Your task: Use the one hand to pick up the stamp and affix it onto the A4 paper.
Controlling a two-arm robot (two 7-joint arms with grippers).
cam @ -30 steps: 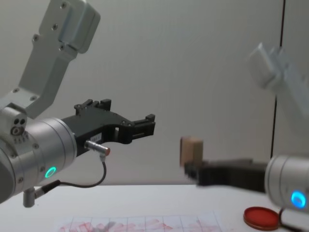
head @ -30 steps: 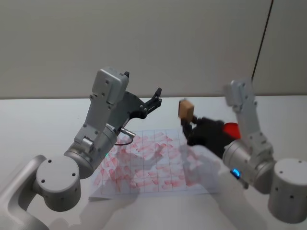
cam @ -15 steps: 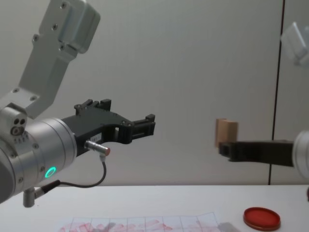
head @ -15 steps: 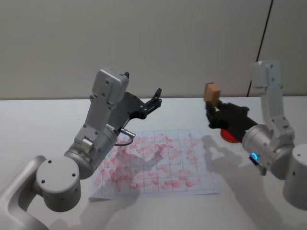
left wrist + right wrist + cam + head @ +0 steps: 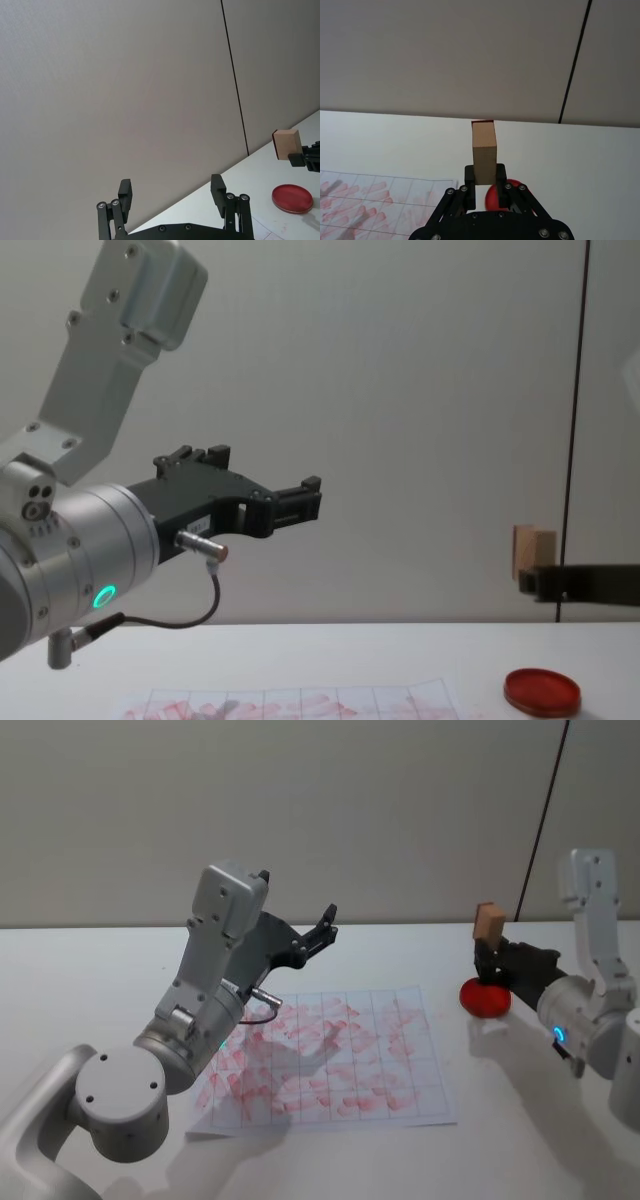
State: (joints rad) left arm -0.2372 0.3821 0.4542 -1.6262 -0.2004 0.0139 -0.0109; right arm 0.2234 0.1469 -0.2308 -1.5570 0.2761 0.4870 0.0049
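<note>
While your A4 paper point(image 5: 330, 1060) lies flat with its boxes full of pink marks, your left gripper point(image 5: 318, 932) idles spread and empty above it, your right gripper point(image 5: 488, 963) pinches the stamp point(image 5: 488, 923) over the red disc point(image 5: 485, 999), so inking and pressing look already done.

Right gripper point(image 5: 485, 176) clamps the upright stamp point(image 5: 484, 152) above the red disc point(image 5: 493, 198)

Even soft light, faint shadows
</note>
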